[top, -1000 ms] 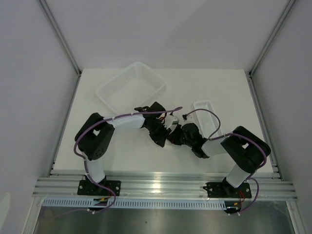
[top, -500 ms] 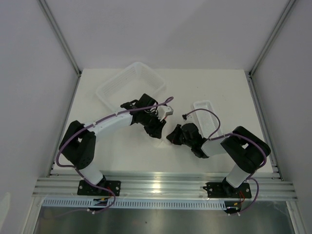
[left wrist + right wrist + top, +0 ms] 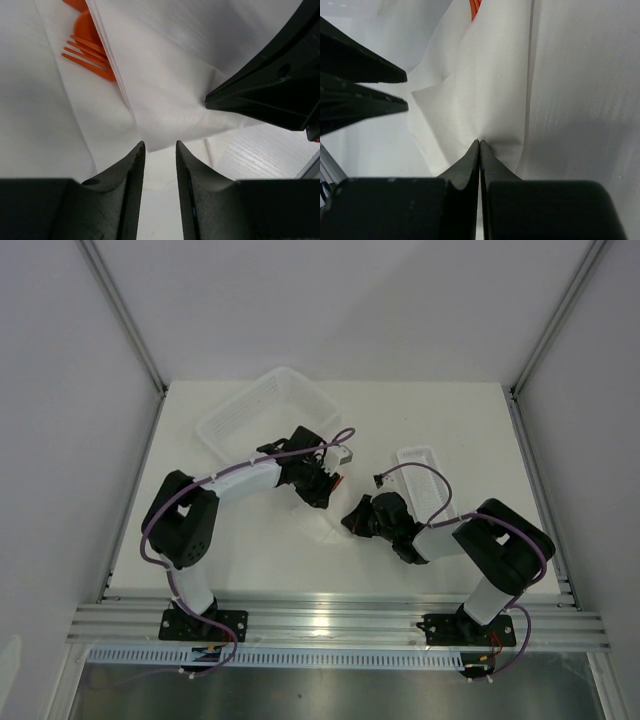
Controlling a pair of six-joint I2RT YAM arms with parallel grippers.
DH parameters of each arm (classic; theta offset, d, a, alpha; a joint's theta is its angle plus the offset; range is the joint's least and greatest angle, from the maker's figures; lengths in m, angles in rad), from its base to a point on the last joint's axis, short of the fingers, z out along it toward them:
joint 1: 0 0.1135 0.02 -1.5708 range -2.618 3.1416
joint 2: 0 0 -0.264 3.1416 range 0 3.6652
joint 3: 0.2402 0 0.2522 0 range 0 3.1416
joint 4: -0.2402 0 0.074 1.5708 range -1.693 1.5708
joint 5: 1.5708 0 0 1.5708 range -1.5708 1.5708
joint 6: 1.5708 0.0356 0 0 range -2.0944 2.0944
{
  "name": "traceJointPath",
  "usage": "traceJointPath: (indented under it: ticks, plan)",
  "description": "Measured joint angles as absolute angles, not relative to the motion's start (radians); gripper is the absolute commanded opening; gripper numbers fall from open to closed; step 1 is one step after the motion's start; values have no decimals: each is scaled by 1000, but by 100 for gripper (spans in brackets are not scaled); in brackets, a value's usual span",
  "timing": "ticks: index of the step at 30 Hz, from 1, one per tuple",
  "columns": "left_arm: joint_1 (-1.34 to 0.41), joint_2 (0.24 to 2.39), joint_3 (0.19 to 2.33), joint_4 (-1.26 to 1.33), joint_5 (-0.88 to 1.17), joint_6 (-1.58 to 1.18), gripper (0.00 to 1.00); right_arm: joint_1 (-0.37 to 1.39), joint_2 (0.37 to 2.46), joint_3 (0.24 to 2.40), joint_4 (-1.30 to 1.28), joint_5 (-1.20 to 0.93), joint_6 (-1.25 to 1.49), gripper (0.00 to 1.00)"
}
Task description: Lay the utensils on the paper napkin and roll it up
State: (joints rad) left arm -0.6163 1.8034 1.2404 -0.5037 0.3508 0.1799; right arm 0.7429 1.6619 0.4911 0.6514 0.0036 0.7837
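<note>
The white paper napkin (image 3: 165,85) lies folded over the orange-red utensils (image 3: 89,54). Fork tines and a rounded orange head stick out from under its fold at the top left of the left wrist view. My right gripper (image 3: 479,141) is shut on a raised pinch of the napkin (image 3: 485,90). An orange tip (image 3: 475,7) shows at the top of that view. My left gripper (image 3: 159,144) is open by a narrow gap, with a napkin corner just beyond its tips and nothing between the jaws. In the top view the two grippers (image 3: 328,490) (image 3: 352,520) face each other mid-table.
A large white mesh basket (image 3: 225,425) stands at the back left, just behind the left arm. A narrow white plastic tray (image 3: 420,465) lies at the right, beside the right arm's forearm.
My left gripper has drawn back from the right gripper, away toward the basket. The left arm's elbow has shifted. The right arm has stayed where it was, shut on the napkin.
</note>
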Motion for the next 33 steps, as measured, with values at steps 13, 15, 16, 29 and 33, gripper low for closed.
traceJointPath:
  ticks: [13,15,16,29,33]
  plan:
    - [-635,1911,1306,-527,344,184,17,745,1662,492,651,12,784,0]
    - [-636,1928,1306,-546,344,184,17,745,1662,493,648,12,784,0]
    - [-635,1930,1306,-555,344,184,18,745,1662,494,648,12,784,0]
    - [-626,2001,1367,-647,403,154,22,746,1662,496,640,14,777,0]
    - [-624,2011,1381,-661,408,147,22,753,1654,504,619,21,758,0]
